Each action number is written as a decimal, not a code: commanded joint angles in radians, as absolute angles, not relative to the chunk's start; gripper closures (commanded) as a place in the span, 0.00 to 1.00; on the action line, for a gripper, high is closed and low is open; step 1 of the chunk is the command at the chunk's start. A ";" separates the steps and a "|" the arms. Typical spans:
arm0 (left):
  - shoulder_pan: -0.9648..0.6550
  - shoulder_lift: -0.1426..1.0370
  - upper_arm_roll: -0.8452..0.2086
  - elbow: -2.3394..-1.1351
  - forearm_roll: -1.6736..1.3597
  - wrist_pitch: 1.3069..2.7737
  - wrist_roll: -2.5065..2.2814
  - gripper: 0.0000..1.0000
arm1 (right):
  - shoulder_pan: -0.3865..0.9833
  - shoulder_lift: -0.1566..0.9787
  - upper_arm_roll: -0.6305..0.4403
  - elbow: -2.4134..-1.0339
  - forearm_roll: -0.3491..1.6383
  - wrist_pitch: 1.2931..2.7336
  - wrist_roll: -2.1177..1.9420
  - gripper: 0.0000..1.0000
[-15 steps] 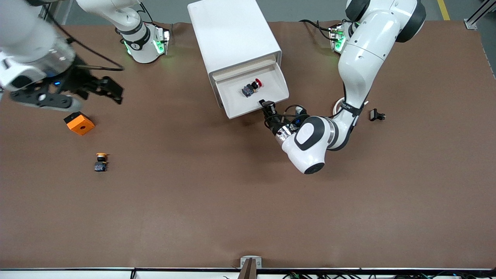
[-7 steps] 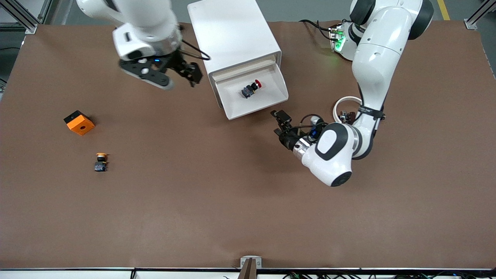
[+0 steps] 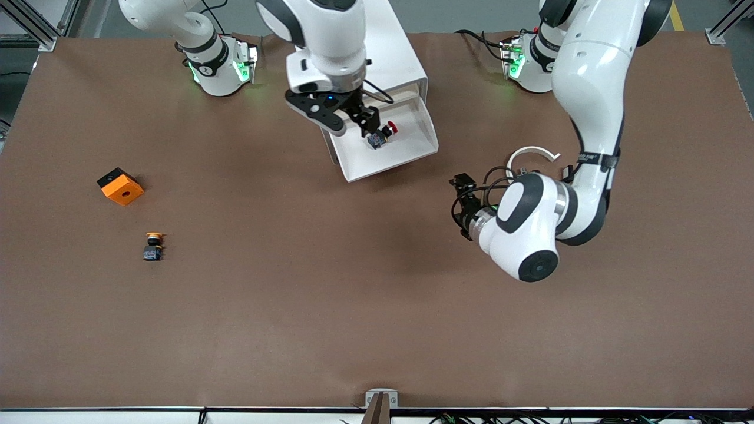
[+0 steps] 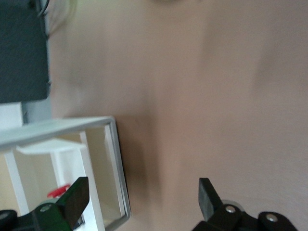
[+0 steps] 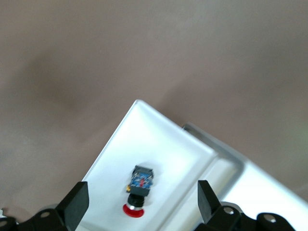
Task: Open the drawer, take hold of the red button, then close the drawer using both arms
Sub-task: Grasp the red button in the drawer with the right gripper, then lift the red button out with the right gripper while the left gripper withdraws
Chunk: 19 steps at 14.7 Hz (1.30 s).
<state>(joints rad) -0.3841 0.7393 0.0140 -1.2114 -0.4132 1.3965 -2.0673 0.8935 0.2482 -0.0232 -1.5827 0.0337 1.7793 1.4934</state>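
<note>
The drawer [image 3: 412,140] is pulled out of the white cabinet [image 3: 353,53]. The red-capped button [image 3: 383,133] lies on its side in the drawer. My right gripper [image 3: 369,123] is open and hangs over the drawer, well above the button. In the right wrist view the button [image 5: 139,185] lies on the drawer floor [image 5: 159,144] between my open fingers [image 5: 77,204]. My left gripper [image 3: 462,203] is open and empty over bare table, apart from the drawer's front, toward the left arm's end. The left wrist view shows the drawer's edge [image 4: 120,187] beside one fingertip [image 4: 74,195].
An orange cube [image 3: 121,186] and a yellow-capped button [image 3: 153,246] lie toward the right arm's end of the table. A white ring [image 3: 533,154] lies by the left arm's forearm. The brown table runs wide and bare nearer the front camera.
My right arm has swung from its end of the table to over the open drawer. My left gripper has drawn away from the drawer's front toward its own end. The drawer stays open.
</note>
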 commanded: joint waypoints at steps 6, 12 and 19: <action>-0.362 0.572 0.015 -1.227 -0.290 1.385 -1.483 0.00 | 0.946 0.382 -0.037 -1.637 0.083 1.939 1.569 0.00; -0.345 0.477 -0.003 -1.247 -0.155 1.394 -1.139 0.00 | 0.980 0.436 -0.037 -1.638 0.132 1.964 1.600 0.00; -0.313 0.274 -0.002 -1.515 -0.137 1.579 -0.843 0.00 | 0.959 0.436 -0.040 -1.666 0.167 1.957 1.629 0.00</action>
<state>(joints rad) -0.3348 0.4107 0.0097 -1.3176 -0.1551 1.4732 -0.9225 0.9707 0.4381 -0.0403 -1.6583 0.1513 1.9609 1.6170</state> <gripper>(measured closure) 0.000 0.000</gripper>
